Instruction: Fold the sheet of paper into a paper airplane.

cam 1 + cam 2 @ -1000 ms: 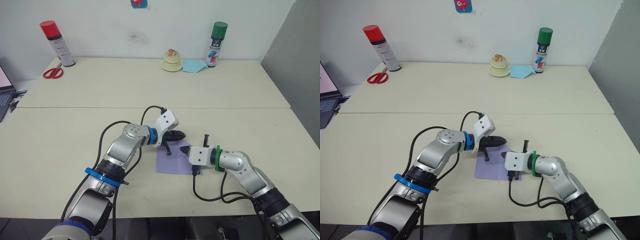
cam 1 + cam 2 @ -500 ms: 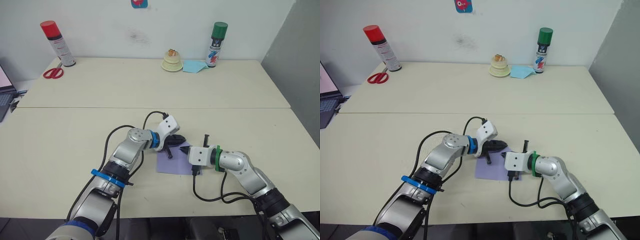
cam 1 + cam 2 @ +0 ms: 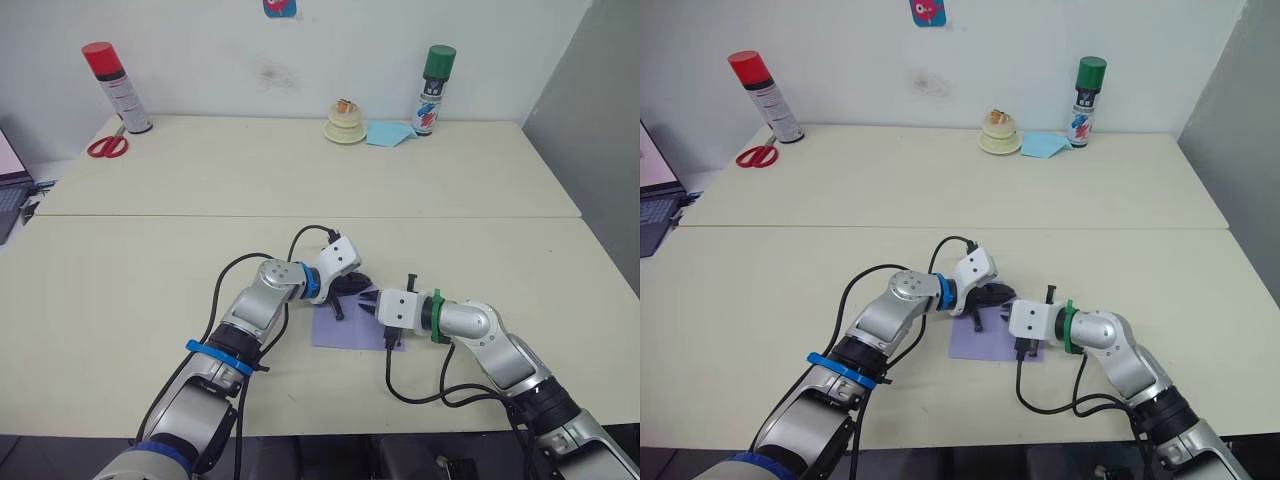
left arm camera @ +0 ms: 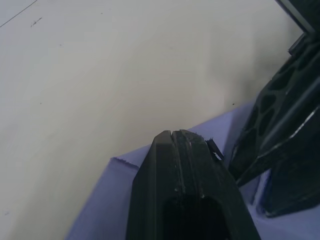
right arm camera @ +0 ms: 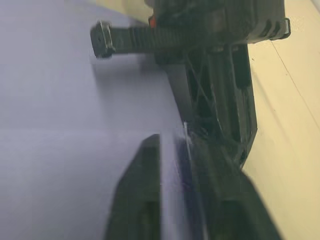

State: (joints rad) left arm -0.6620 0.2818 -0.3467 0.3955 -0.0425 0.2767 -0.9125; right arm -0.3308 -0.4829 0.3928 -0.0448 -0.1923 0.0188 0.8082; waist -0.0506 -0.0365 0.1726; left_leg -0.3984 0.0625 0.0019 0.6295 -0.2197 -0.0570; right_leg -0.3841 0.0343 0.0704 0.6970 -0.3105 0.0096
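Note:
The lavender sheet of paper (image 3: 349, 327) lies flat on the near table, between my two arms. My left gripper (image 3: 361, 286) is shut, and its tip rests at the sheet's far edge (image 4: 172, 134). My right gripper (image 3: 368, 301) points at it from the right, almost tip to tip. The right gripper's fingers (image 5: 145, 190) stand slightly apart over the paper, with a thin raised paper edge (image 5: 185, 134) in the gap. In the right wrist view the left gripper's black fingers (image 5: 220, 100) sit just beyond that edge.
On the far table stand a red-capped spray can (image 3: 115, 87) with red scissors (image 3: 106, 146) beside it. Further right are a small cream dish (image 3: 343, 124), a light-blue paper (image 3: 388, 133) and a green-capped spray can (image 3: 432, 89). A laptop edge (image 3: 8, 195) shows at the far left.
My left gripper has moved down onto the sheet's far edge. The right gripper has edged slightly toward it.

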